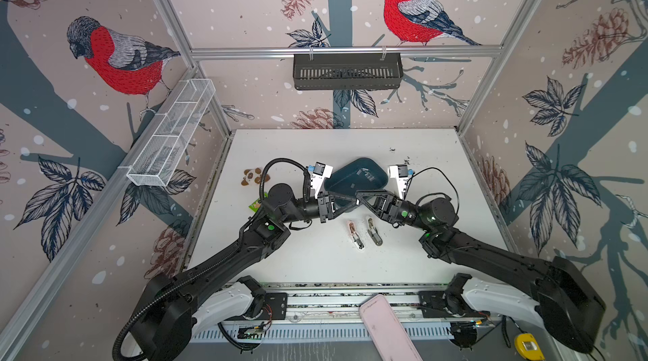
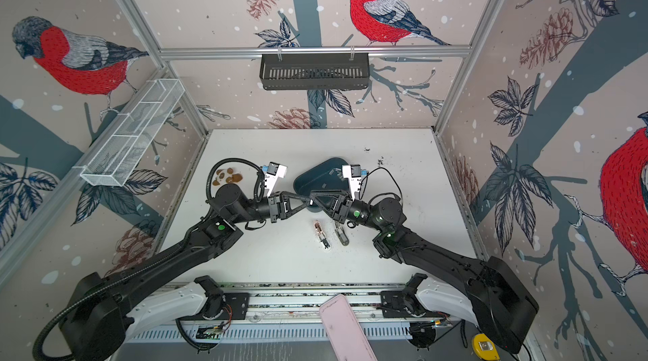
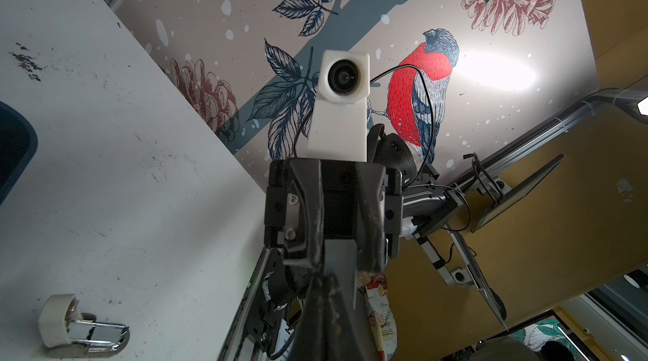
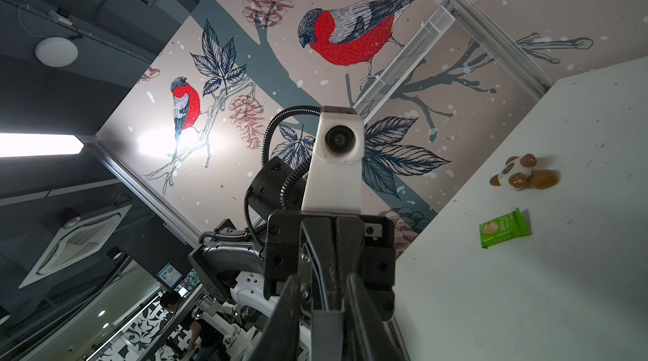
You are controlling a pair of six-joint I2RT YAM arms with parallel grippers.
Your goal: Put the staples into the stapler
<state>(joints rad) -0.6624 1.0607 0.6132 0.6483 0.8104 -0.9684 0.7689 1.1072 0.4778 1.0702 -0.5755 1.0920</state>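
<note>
On the near side of the tray (image 1: 338,176), two mini staplers lie on the worktop (image 1: 280,261), side by side but apart: a pink stapler (image 1: 355,234) and a grey stapler (image 1: 374,232). Both long axes run roughly near-to-far, pointing toward the tray. Metal shows at their near ends, so both appear to lie open.

At the tray's near rim the two grippers meet tip to tip.
- The left gripper (image 1: 354,202) is closed on a strip.
- The right gripper (image 1: 360,196) has its jaws either side of the left tip with a narrow gap. Whether it is free or gripping cannot be told.

Inside the tray, the other staples (image 1: 367,175) lie loose on its floor as a few small silvery strips. They sit just beyond the gripper tips and a little toward the right arm's side. Their long axes cannot be read. Nothing else shows in the tray.

Finding: the other staples lie beyond the tips and the staplers lie on the opposite, nearer side. The strip held between the grippers must therefore be turned in line with a stapler's near-to-far axis. The right arm looks slightly nearer to both the strips and the grey stapler.

Left of the tray lie a panda toy (image 1: 254,176) and a green packet (image 4: 505,227). Far beyond the tray a black basket (image 1: 347,71) hangs on the back wall, its contents hidden. Nothing shows in the wire basket (image 1: 171,131) up to the tray's left.
</note>
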